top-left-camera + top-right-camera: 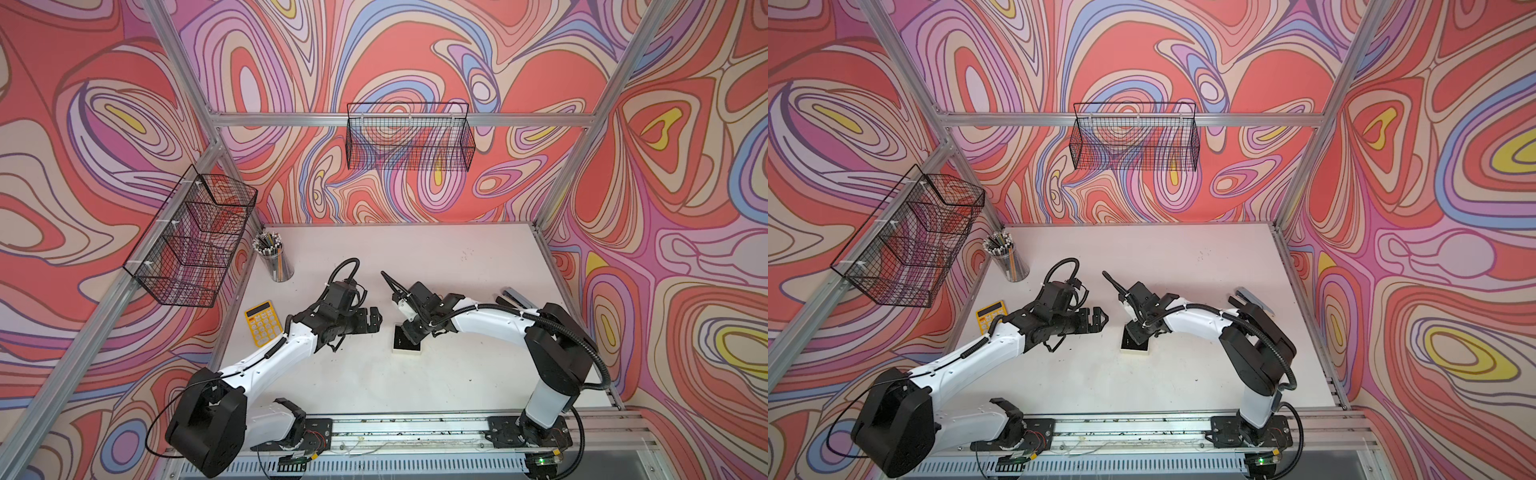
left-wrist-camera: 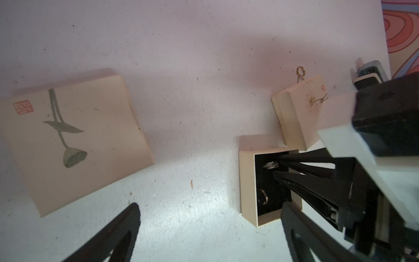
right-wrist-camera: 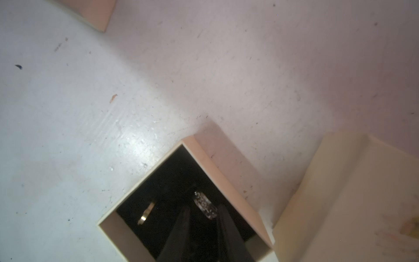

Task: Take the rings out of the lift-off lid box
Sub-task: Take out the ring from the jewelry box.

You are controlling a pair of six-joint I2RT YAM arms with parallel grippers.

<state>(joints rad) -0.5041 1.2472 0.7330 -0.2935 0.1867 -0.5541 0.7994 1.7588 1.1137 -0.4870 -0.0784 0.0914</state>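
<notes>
2 rings point(image 3: 146, 213) on edge in box point(image 3: 226, 172); right claw point(image 3: 204, 206) astride 1, grip unclear; left claw point(image 1: 377, 319) released.

- looks like a robot lab test cell, not a real office
- alu extrusion frame point(image 1: 291, 119) w/ swirly printed backdrop panels point(image 1: 415, 62) on 3 sides
- 2 robot arms point(image 1: 270, 361) bolted to a rail point(image 1: 415, 428) along a scuffed white table point(image 1: 415, 257)
- desk props: pen cup point(image 1: 276, 257), yellow calc point(image 1: 262, 323), stapler point(image 1: 515, 297), wire baskets point(image 1: 409, 137)

"What's sitting on the table point(image 1: 415, 257)?"
"A yellow calculator point(image 1: 263, 323) at nine o'clock, a pen cup point(image 1: 276, 259) at ten, a stapler point(image 1: 515, 297) at three."
"And the walls?"
"A wire basket point(image 1: 409, 137) at twelve, a tiered basket point(image 1: 191, 241) at nine."
</notes>
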